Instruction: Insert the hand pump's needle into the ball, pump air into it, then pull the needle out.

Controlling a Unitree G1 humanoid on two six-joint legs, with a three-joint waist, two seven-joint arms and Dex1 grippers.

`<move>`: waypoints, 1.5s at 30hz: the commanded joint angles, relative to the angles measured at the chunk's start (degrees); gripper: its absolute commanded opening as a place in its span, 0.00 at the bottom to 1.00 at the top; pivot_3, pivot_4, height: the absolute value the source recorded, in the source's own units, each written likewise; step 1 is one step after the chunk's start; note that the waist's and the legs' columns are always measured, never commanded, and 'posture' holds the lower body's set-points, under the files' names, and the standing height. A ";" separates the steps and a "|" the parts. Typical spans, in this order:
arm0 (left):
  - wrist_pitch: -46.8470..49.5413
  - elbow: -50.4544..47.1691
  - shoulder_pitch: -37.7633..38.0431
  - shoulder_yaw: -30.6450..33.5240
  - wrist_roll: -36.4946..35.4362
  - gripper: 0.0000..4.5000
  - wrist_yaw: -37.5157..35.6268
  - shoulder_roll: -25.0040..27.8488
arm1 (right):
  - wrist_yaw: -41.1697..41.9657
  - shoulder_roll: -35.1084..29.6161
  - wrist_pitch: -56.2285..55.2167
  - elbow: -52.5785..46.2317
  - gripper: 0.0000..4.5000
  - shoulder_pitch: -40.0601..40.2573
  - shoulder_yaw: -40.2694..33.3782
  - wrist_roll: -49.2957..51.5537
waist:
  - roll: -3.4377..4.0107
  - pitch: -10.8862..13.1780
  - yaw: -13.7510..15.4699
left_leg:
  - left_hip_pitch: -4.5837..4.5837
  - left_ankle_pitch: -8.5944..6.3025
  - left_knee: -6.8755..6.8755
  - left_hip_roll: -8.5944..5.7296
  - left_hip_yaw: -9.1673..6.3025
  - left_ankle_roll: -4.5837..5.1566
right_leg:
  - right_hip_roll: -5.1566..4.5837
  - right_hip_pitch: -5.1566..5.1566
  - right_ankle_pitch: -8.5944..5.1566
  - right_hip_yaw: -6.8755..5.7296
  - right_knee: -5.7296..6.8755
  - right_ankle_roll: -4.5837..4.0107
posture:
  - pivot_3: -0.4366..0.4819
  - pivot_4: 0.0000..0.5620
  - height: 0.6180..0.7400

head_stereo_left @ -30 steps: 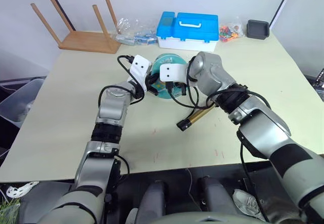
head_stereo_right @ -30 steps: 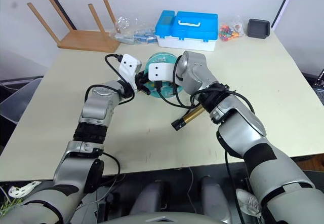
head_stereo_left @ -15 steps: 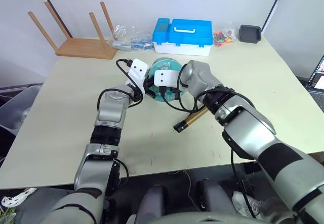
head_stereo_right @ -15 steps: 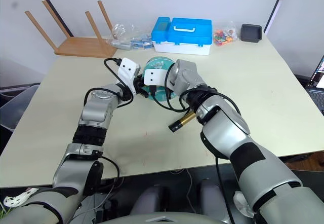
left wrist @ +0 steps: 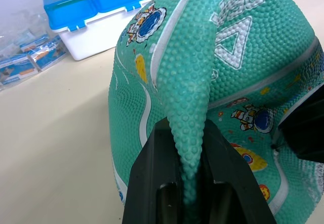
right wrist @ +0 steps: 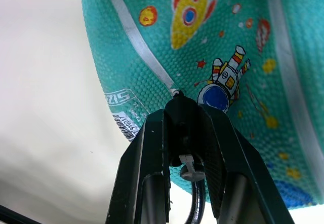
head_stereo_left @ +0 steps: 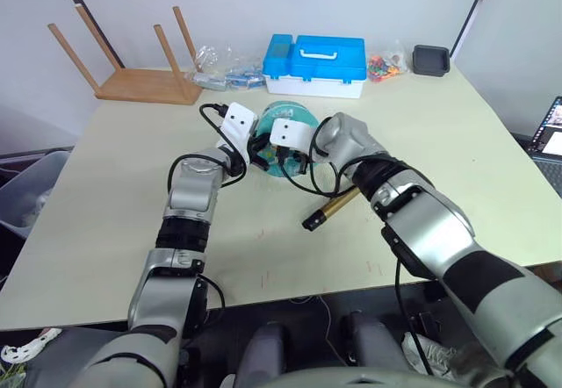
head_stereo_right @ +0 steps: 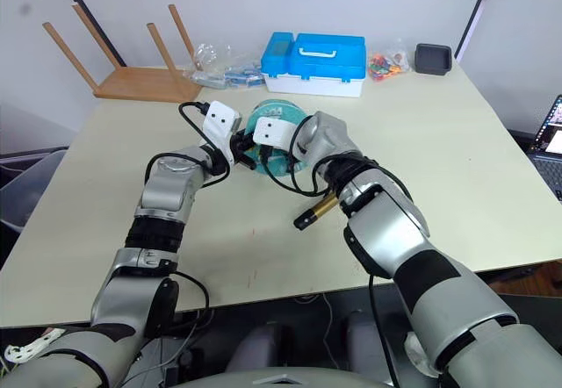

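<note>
Teal ball [left wrist: 217, 87] sat upper centre; my left end effector [left wrist: 185, 183] pinched its skin, right end effector [right wrist: 185, 133] clenched the hand pump [head_stereo_left: 331, 209] needle fitting.

The right gripper [right wrist: 185, 133] pinches the black needle end of the hand pump [right wrist: 183, 117] between its two fingers [right wrist: 147, 183], tip pressed against a pale seam of the ball [right wrist: 212, 57], above the pale desk [right wrist: 45, 107].

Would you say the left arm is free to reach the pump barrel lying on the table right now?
Probably not: the left gripper is pinching a fold of the ball, and the right arm crosses above the hand pump.
</note>
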 commanded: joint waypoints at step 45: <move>-5.02 7.17 -4.16 -1.94 -0.05 0.00 -4.82 1.09 | 5.23 -11.98 7.92 -26.52 0.38 9.79 -4.78 20.12 | 0.48 0.71 2.79 | -0.93 0.13 0.21 -0.14 -0.19 -0.12 | -0.07 -0.56 0.07 -0.50 -0.14 -0.02 | 0.48 0.27 1.00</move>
